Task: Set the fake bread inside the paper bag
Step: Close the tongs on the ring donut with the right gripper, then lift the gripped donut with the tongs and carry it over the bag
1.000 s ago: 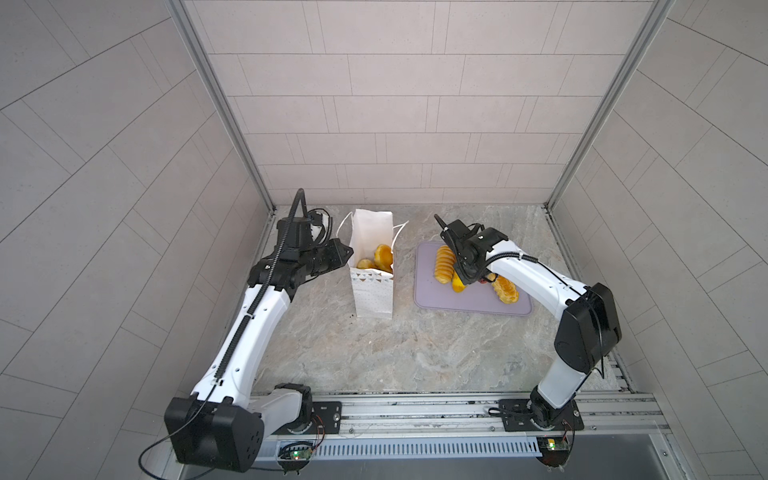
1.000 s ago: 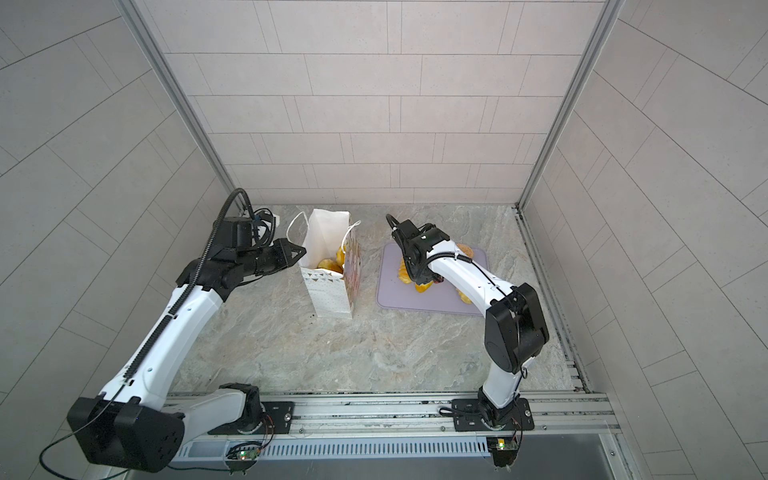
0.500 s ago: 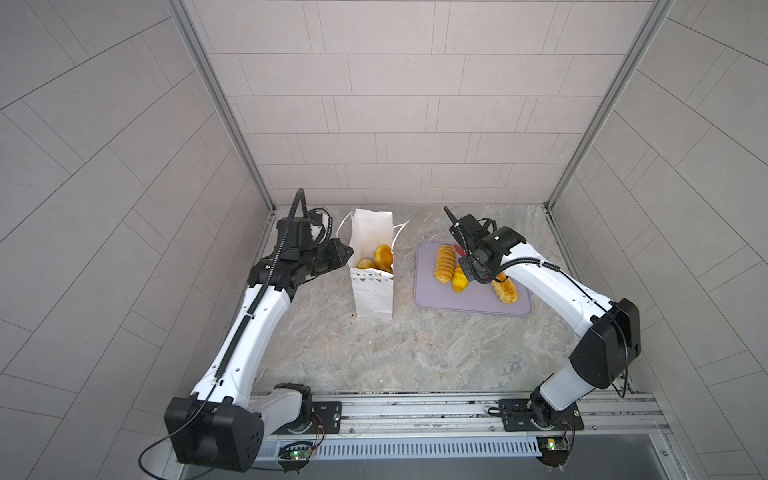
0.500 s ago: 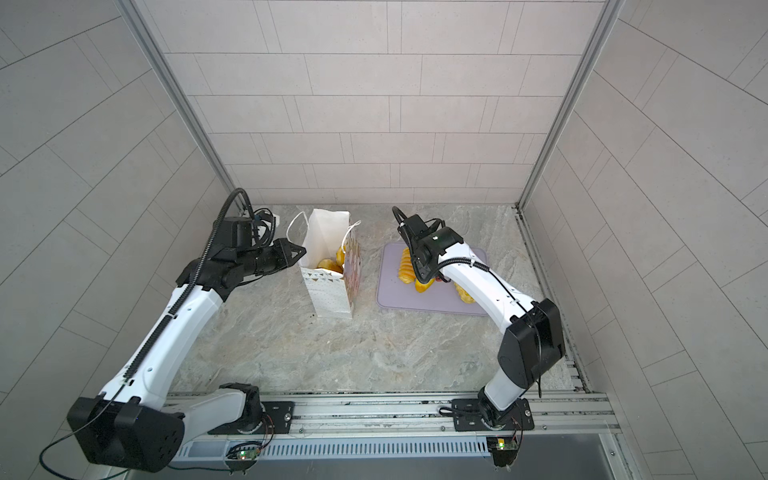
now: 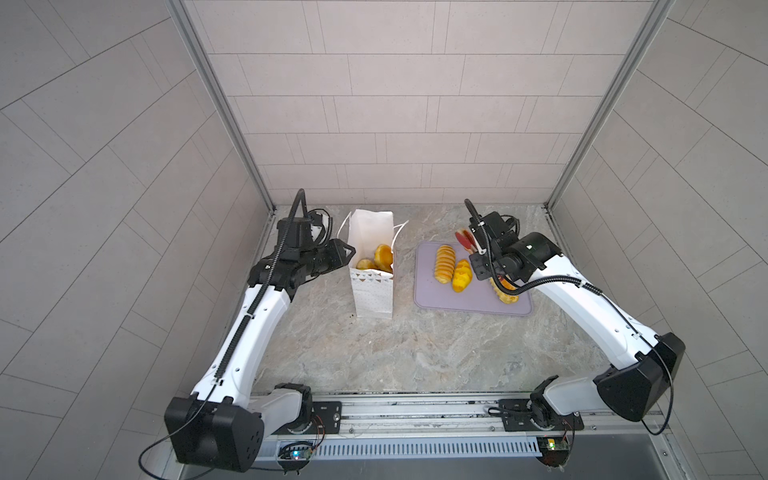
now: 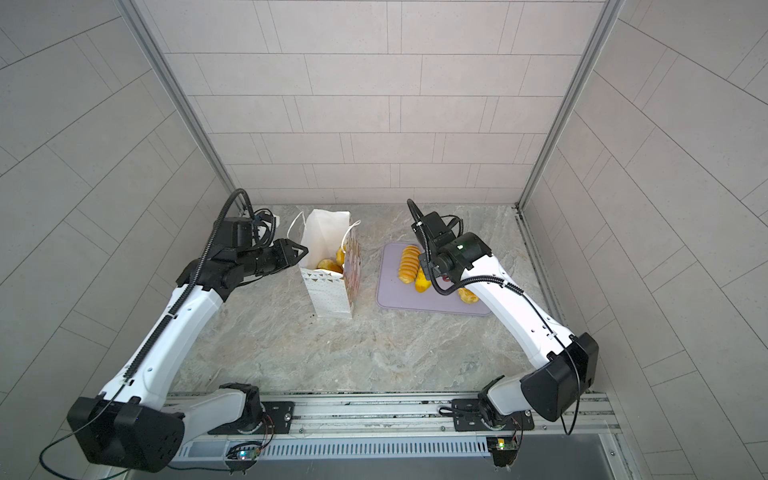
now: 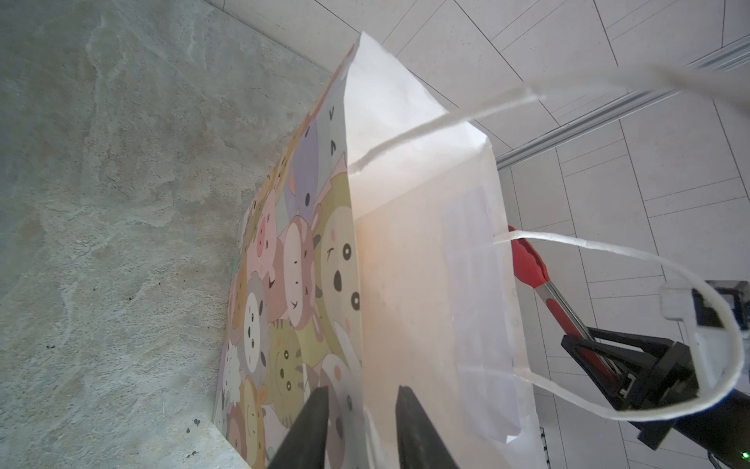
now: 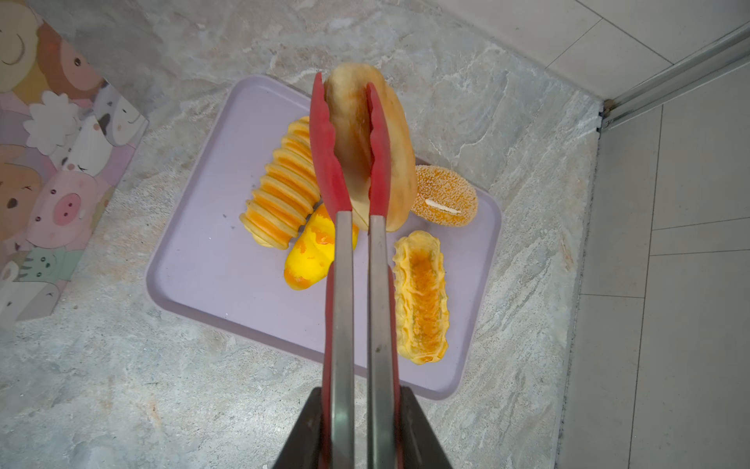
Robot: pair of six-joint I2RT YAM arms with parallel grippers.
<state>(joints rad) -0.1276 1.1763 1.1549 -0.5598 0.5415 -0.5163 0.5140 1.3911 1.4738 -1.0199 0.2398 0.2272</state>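
Paper bag [image 5: 372, 291] mouth open; bare tabletop [image 5: 415, 353] in front, tray [image 8: 211, 251] beside. Left hand [image 7: 361, 392] parted astride bag wall. Right hand [image 8: 361, 394] clamped on tongs [image 8: 343, 284] pinching pale loaf [image 8: 353, 134] over tray's edge.

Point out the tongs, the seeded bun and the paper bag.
tongs [image 8: 343, 284], right wrist view, on a steel arm.
seeded bun [image 8: 446, 191], right wrist view, on its sesame top.
paper bag [image 5: 372, 296], in a top view, on its dotted front wall.

Matt paper bag [image 7: 406, 264], brushed metal tongs [image 8: 343, 304], smooth plastic-looking tray [image 8: 211, 284], veined stone tabletop [image 8: 121, 385]
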